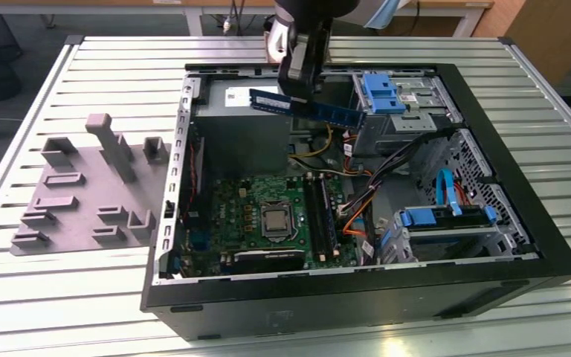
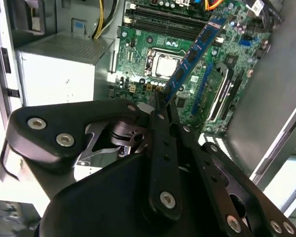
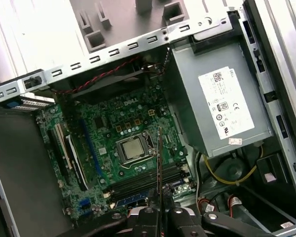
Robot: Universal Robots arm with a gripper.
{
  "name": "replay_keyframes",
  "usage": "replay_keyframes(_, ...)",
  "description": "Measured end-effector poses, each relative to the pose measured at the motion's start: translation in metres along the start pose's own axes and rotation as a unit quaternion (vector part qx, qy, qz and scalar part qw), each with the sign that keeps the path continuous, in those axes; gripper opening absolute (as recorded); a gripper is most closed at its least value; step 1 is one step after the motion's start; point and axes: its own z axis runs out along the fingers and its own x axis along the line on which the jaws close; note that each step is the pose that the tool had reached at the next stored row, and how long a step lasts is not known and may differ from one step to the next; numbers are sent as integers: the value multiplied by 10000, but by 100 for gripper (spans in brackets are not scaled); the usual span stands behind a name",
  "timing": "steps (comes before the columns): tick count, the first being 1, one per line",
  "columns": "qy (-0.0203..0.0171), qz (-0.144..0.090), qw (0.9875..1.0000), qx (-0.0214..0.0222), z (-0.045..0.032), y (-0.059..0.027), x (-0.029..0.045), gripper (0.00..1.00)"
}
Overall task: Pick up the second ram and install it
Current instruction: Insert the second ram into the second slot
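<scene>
Second ram [image 1: 337,114], a thin blue-green circuit board stick with dark chips, held in the air over an open black computer case [image 1: 365,297].
The fingers of the black gripper [image 1: 300,95] pinch the stick. It hangs tilted above the green motherboard, well clear of its long black memory slots [image 1: 320,212]. The case lies on the slatted metal worktop [image 1: 68,297], and grey holder blocks [image 1: 77,193] sit toward the worktop's edge at the exterior view's left.

A slatted metal table [image 1: 77,297] stands before wooden furniture [image 1: 538,30] on grey floor [image 1: 38,30].
</scene>
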Motion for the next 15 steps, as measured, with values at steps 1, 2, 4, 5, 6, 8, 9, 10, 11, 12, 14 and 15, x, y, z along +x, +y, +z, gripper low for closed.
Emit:
replay_keyframes(1,0,71,10000,0,1,0,0,14)
replay_keyframes(2,-1,141,9999,1,2,0,0,14)
replay_keyframes(4,-3,275,9996,1,3,0,0,14)
replay_keyframes(5,-3,336,9994,1,4,0,0,14)
replay_keyframes(6,-4,392,9992,2,4,0,0,14)
replay_keyframes(8,-6,503,9987,2,5,0,0,14)
replay_keyframes(9,-6,555,9985,2,6,0,0,14)
replay_keyframes(10,-7,609,9981,3,7,0,0,14)
replay_keyframes(11,-8,661,9978,3,7,0,0,14)
replay_keyframes(12,-8,711,9975,3,8,0,0,14)
replay_keyframes(14,-10,817,9967,3,9,0,0,14)
replay_keyframes(15,-11,866,9962,3,9,0,0,14)
